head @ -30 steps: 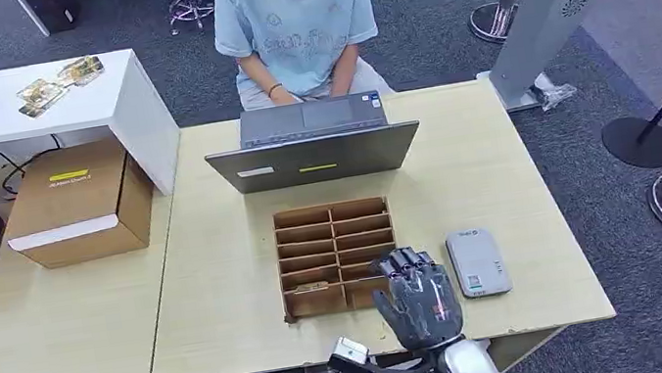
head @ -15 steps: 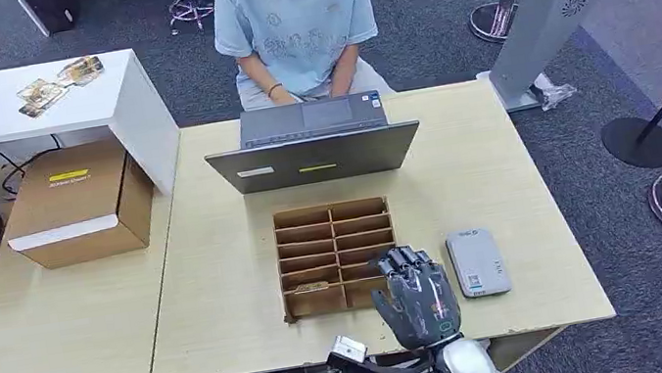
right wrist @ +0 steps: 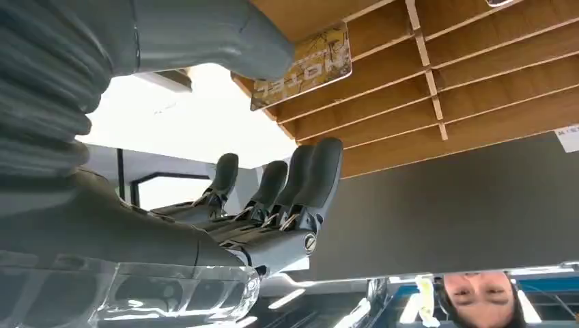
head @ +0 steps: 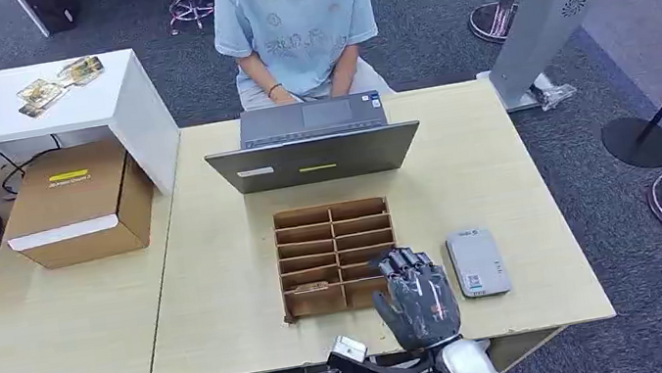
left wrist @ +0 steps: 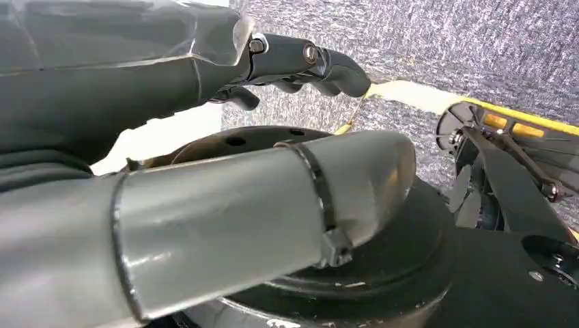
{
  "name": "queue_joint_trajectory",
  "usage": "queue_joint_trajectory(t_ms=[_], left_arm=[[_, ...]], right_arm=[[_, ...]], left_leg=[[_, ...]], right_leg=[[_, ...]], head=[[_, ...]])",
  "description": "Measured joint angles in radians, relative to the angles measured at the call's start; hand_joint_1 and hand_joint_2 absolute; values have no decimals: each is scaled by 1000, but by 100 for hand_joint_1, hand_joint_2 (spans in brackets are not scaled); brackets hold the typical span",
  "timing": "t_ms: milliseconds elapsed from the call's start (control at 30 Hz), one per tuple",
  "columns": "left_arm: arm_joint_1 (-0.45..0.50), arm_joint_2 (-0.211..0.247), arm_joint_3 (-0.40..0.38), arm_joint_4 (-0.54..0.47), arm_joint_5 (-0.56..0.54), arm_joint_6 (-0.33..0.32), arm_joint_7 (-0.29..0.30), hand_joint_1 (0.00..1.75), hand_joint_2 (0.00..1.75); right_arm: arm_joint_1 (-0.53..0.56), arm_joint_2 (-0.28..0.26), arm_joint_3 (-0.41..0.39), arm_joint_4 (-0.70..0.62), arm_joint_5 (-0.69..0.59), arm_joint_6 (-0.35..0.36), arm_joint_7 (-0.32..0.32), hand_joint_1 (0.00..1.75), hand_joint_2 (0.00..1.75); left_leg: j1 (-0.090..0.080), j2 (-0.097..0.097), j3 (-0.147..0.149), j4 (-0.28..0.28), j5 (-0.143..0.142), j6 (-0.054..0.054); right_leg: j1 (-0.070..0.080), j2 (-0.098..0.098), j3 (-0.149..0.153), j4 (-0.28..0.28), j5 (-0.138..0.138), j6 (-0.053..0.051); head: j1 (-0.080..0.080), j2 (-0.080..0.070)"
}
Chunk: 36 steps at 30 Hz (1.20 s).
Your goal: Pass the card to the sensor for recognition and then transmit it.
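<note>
The robot's dark grey right hand (head: pixel 416 298) hovers empty, fingers apart, over the near right corner of a brown wooden compartment tray (head: pixel 336 256). A yellow printed card (head: pixel 311 287) lies in the tray's near-left slot. A flat grey sensor (head: pixel 477 263) sits just beside. Judged step: reaching; next, grip the card.

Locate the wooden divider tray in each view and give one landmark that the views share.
Head view: wooden divider tray at table centre, beyond the right robot hand.
Right wrist view: tray along the picture's upper part, past the fingers.
Left wrist view: not in it.
Shared landmark: the card in one compartment.
</note>
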Motion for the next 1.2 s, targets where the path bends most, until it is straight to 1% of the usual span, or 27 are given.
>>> queue_joint_trajectory(t_ms=[67, 133, 167, 200, 233, 267, 300, 367, 400, 600, 633, 700, 800, 833, 900, 933, 967, 1100, 1133, 1167, 1200], left_arm=[[0, 0, 0, 0, -5, -2, 2, 0, 0], [-1, 0, 0, 0, -10, -2, 3, 0, 0], [-1, 0, 0, 0, -11, -2, 3, 0, 0], [-1, 0, 0, 0, -11, -2, 3, 0, 0], [-1, 0, 0, 0, -13, -2, 3, 0, 0], [-1, 0, 0, 0, -16, -2, 3, 0, 0], [-1, 0, 0, 0, -18, -2, 3, 0, 0], [-2, 0, 0, 0, -20, -2, 4, 0, 0], [-2, 0, 0, 0, -21, -2, 4, 0, 0], [-2, 0, 0, 0, -26, -3, 4, 0, 0], [-2, -1, 0, 0, -26, -3, 4, 0, 0], [-2, -1, 0, 0, -26, -3, 4, 0, 0], [-2, -1, 0, 0, -32, -7, 4, 0, 0], [-2, -1, 0, 0, -34, -8, 4, 0, 0], [-2, -1, 0, 0, -37, -8, 4, 0, 0], [-2, -2, 0, 0, -37, -8, 4, 0, 0], [-2, -2, 0, 0, -38, -8, 4, 0, 0], [-2, -2, 0, 0, -38, -10, 7, 0, 0], [-2, -2, 0, 0, -38, -10, 7, 0, 0], [-2, -2, 0, 0, -37, -10, 7, 0, 0], [-2, -2, 0, 0, -35, -10, 7, 0, 0]], right_arm=[[-2, 3, 0, 6, 0, 3, 0, 80, 175], [-6, 5, 0, 13, 0, 5, 0, 87, 175], [-8, 6, 0, 15, 0, 6, 0, 87, 175], [-10, 6, 0, 18, 0, 8, -1, 101, 175], [-13, 6, 0, 21, 0, 9, -2, 103, 175], [-16, 6, 0, 24, 0, 10, -3, 103, 175], [-18, 7, 0, 26, 0, 10, -3, 98, 175], [-21, 8, 0, 31, 0, 11, -3, 98, 175], [-22, 8, 0, 33, 0, 11, -3, 94, 175], [-29, 13, 1, 46, 0, 14, -6, 96, 175], [-30, 13, 1, 47, 0, 15, -6, 91, 175], [-33, 14, 2, 49, 0, 16, -6, 91, 175], [-34, 14, 2, 53, 0, 16, -6, 86, 175], [-35, 14, 2, 55, 0, 16, -6, 89, 175], [-36, 14, 2, 55, 0, 17, -6, 89, 175], [-37, 14, 2, 55, 0, 18, -6, 93, 175], [-38, 14, 3, 55, 0, 18, -6, 101, 175], [-41, 14, 3, 59, 0, 19, -9, 106, 175], [-42, 14, 3, 61, 0, 19, -9, 112, 175], [-43, 14, 3, 63, 0, 19, -9, 108, 175], [-45, 14, 3, 65, 0, 19, -9, 110, 175]], left_leg=[[0, 0, 0, 0, 0, 0], [0, 0, 0, 0, 0, 0], [0, 0, 0, 0, 0, 0], [0, 0, 0, 0, 0, 0], [0, 0, 0, 0, 0, 0], [0, 0, 0, 0, 0, 0], [0, 0, 0, 0, 0, 0], [0, 0, 0, 0, 0, 0], [0, 0, 0, 0, 0, 0], [0, 0, 0, 0, 0, 0], [0, 0, 0, 0, 0, 0], [0, 0, 0, 0, 0, 0], [0, 0, 0, 0, 0, 0], [0, 0, 0, 0, 0, 0], [0, 0, 0, 0, 0, 0], [0, 0, 0, 0, 0, 0], [0, 0, 0, 0, 0, 0], [0, 0, 0, 0, 0, 0], [0, 0, 0, 0, 0, 0], [0, 0, 0, 0, 0, 0], [0, 0, 0, 0, 0, 0]], right_leg=[[0, 0, 0, 0, 0, 0], [0, 0, 0, 0, 0, 0], [0, 0, 0, 0, 0, 0], [0, 0, 0, 0, 0, 0], [0, 0, 0, 0, 0, 0], [0, 0, 0, 0, 0, 0], [0, 0, 0, 0, 0, 0], [0, 0, 0, 0, 0, 0], [0, 0, 0, 0, 0, 0], [0, 0, 0, 0, 0, 0], [0, 0, 0, 0, 0, 0], [0, 0, 0, 0, 0, 0], [0, 0, 0, 0, 0, 0], [0, 0, 0, 0, 0, 0], [0, 0, 0, 0, 0, 0], [0, 0, 0, 0, 0, 0], [0, 0, 0, 0, 0, 0], [0, 0, 0, 0, 0, 0], [0, 0, 0, 0, 0, 0], [0, 0, 0, 0, 0, 0], [0, 0, 0, 0, 0, 0]], head=[[0, 0], [0, 0], [0, 0], [0, 0], [0, 0], [0, 0], [0, 0], [0, 0], [0, 0], [0, 0], [0, 0], [0, 0], [0, 0], [0, 0], [0, 0], [0, 0], [0, 0], [0, 0], [0, 0], [0, 0], [0, 0]])
